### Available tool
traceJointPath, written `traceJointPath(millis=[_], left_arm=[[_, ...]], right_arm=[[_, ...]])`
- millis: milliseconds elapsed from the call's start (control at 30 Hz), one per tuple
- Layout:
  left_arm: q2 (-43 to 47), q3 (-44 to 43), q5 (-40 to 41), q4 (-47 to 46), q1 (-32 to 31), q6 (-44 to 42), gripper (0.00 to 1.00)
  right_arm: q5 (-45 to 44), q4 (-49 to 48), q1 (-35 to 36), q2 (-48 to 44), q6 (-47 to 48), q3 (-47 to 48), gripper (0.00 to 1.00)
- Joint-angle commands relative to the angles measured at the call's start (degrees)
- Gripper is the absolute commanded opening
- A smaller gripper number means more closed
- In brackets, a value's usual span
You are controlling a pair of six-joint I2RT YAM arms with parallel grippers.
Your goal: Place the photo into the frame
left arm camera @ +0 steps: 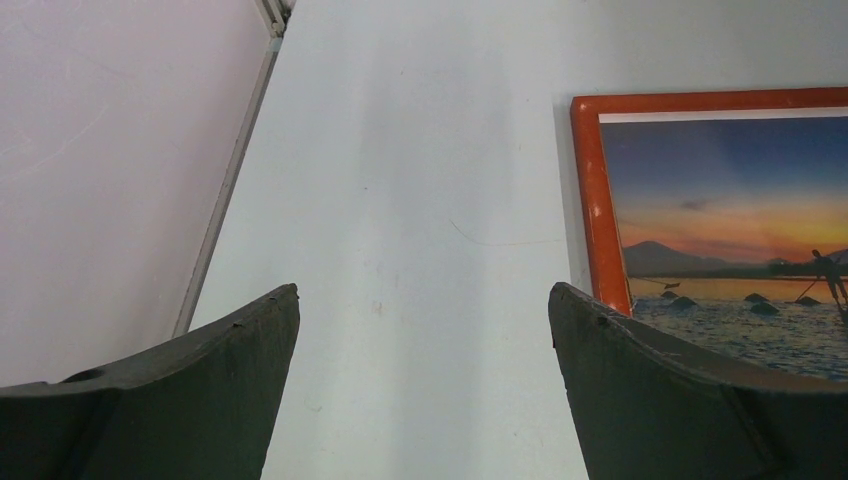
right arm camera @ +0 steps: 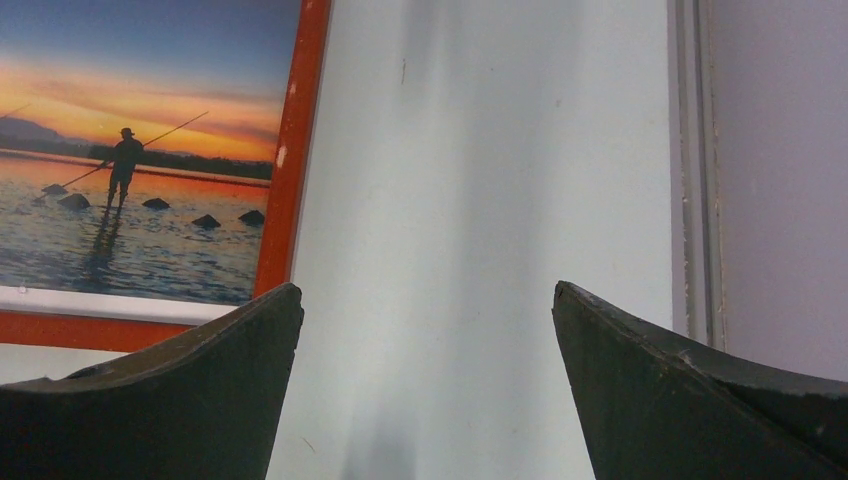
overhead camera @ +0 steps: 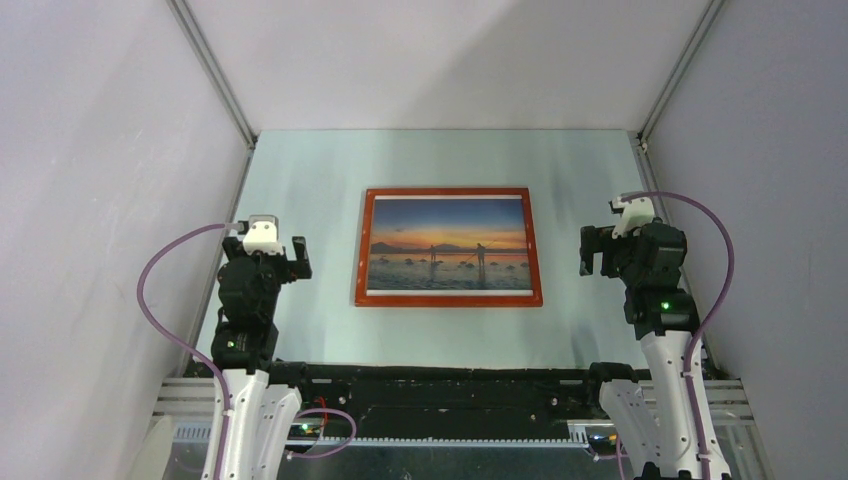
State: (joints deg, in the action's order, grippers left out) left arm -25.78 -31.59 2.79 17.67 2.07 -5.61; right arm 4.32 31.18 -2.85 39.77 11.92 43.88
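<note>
Jaws, left: the left gripper [left arm camera: 423,300] is released, its two dark fingers [left arm camera: 200,390] spread wide with only bare table [overhead camera: 300,190] between them; it grasps nothing.
Jaws, right: the right gripper [right arm camera: 428,295] is likewise released, its fingers [right arm camera: 680,390] wide apart over bare table, and it grasps nothing.
Left arm: raised over the left side of the table, well apart from the frame [overhead camera: 364,250]; in its wrist view the frame's left rail runs down behind the right-hand finger.
Right arm: raised over the right side, near the right wall [overhead camera: 780,200] and well apart from the frame; its wrist view shows the frame's near right corner beside the left-hand finger.
Frame: an orange-brown wooden rectangle lying flat in the middle of the table, long sides running left to right, between the two arms and touched by neither.
Photo: the sunset print [overhead camera: 447,245] lies face up inside the frame's rails, orange sky over blue water with dark figures, and a thin white border showing along its near and far edges.
Pane: whether the print sits under glass cannot be told.
Cables: a purple cable [overhead camera: 160,290] loops out from each arm.
</note>
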Motion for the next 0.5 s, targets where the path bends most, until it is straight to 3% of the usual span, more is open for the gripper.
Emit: traceJointPath(millis=[0, 467], left_arm=[[0.31, 0.48, 1.01, -2.59, 0.46, -1.32, 0.98], [1.65, 0.79, 0.24, -2.63, 0.8, -1.68, 0.98]], right_arm=[[-0.27, -1.73, -0.13, -1.05, 0.65, -0.29, 1.0], [-0.14, -1.65, -0.35, -0.64, 0.63, -0.35, 1.0]])
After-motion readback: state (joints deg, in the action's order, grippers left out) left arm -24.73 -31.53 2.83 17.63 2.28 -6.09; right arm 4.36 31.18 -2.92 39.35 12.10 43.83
